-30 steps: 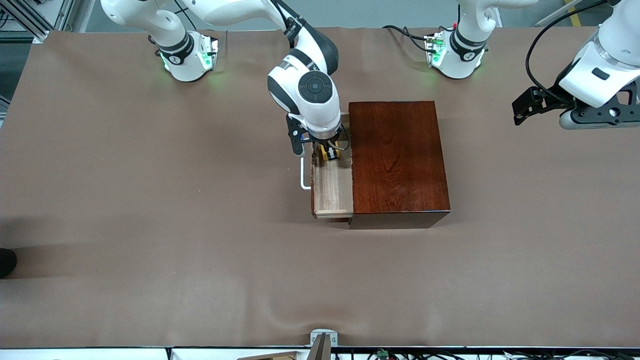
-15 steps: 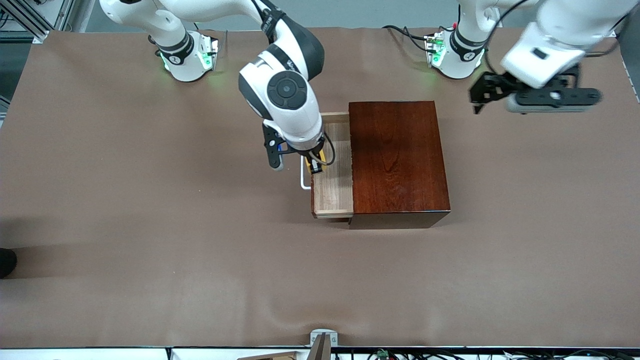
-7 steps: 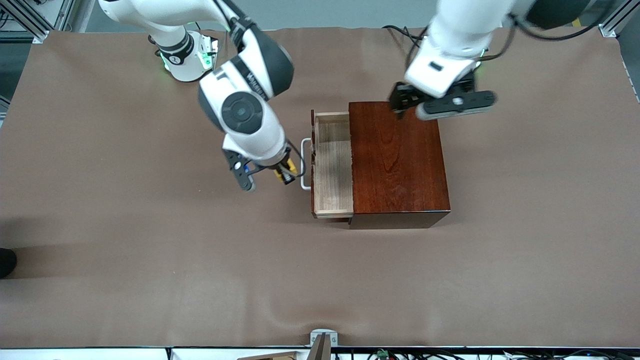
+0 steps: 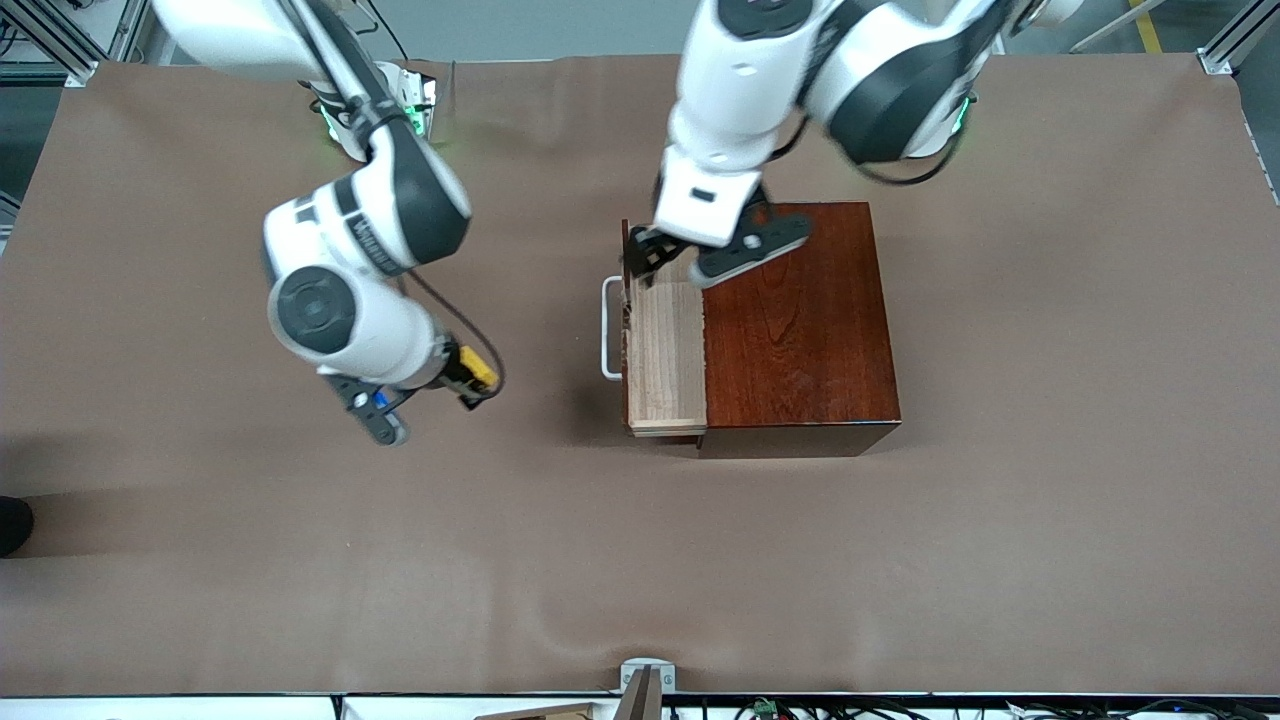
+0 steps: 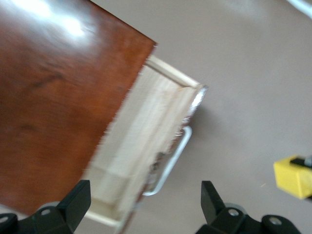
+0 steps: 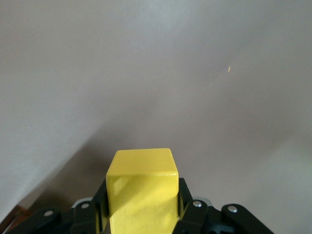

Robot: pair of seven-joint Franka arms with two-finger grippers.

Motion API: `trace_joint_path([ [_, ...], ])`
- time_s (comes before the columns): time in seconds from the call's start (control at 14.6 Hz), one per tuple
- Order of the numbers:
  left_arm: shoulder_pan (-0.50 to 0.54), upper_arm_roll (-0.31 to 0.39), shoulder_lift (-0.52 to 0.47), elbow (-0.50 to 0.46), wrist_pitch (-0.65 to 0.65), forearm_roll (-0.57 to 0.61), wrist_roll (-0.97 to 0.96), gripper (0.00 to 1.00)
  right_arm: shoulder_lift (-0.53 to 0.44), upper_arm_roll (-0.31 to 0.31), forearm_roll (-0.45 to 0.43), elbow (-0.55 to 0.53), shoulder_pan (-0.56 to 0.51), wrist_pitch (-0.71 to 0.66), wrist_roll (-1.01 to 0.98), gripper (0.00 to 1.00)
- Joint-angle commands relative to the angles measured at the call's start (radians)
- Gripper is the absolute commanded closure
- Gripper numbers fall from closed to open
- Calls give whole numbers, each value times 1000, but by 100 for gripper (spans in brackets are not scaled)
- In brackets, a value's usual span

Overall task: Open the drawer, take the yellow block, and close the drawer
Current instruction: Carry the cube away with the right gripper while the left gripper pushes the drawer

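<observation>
**Block out, drawer still to close**

Your right pincer [image 4: 470, 385] grips the yellow block [image 4: 479, 368] above bare surface [image 4: 300, 560], toward the right arm's end. Your left pincer [image 4: 655, 262] hangs wide over the open drawer [image 4: 665, 360]; next, push its white handle [image 4: 606, 328] into the wooden box [image 4: 795, 320].

From my seat the front view is evenly bright, lit from overhead. Soft shadows lie on the brown table [image 4: 200, 560] under both arms, and a darker band runs along its edge at the right arm's end. The wooden box [image 4: 800, 330] shows a mild sheen on its top. My left wrist view is smeared by motion blur, with white glare on that top. The right wrist view is sharp on the yellow block [image 6: 142, 187], while the table there looks pale and washed out.
</observation>
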Motion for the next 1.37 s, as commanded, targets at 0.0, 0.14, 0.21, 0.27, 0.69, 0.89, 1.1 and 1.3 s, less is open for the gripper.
trace_joint_path([
  [0.0,-102,33,133,111,90,110,-199,0,-70,18,-1,-101,-88,10,-166,67],
  [0.14,-220,146,200,146,158,115,-346,0,-76,18,-7,-118,-141,13,-272,67],
  [0.21,-294,220,226,172,186,115,-390,0,-76,16,-8,-124,-168,13,-327,67],
  [0.27,-363,296,254,189,210,112,-415,0,-76,16,-10,-130,-190,13,-373,67],
  [0.69,-500,432,383,215,336,112,-552,0,-107,16,-102,-288,-282,152,-556,67],
  [0.89,-572,512,418,214,336,110,-599,0,-104,15,-105,-325,-357,195,-743,67],
  [1.1,-575,516,441,204,321,116,-610,0,-104,15,-107,-409,-411,292,-870,67],
  [1.3,-577,516,457,198,307,116,-610,0,-102,15,-113,-485,-440,372,-949,67],
])
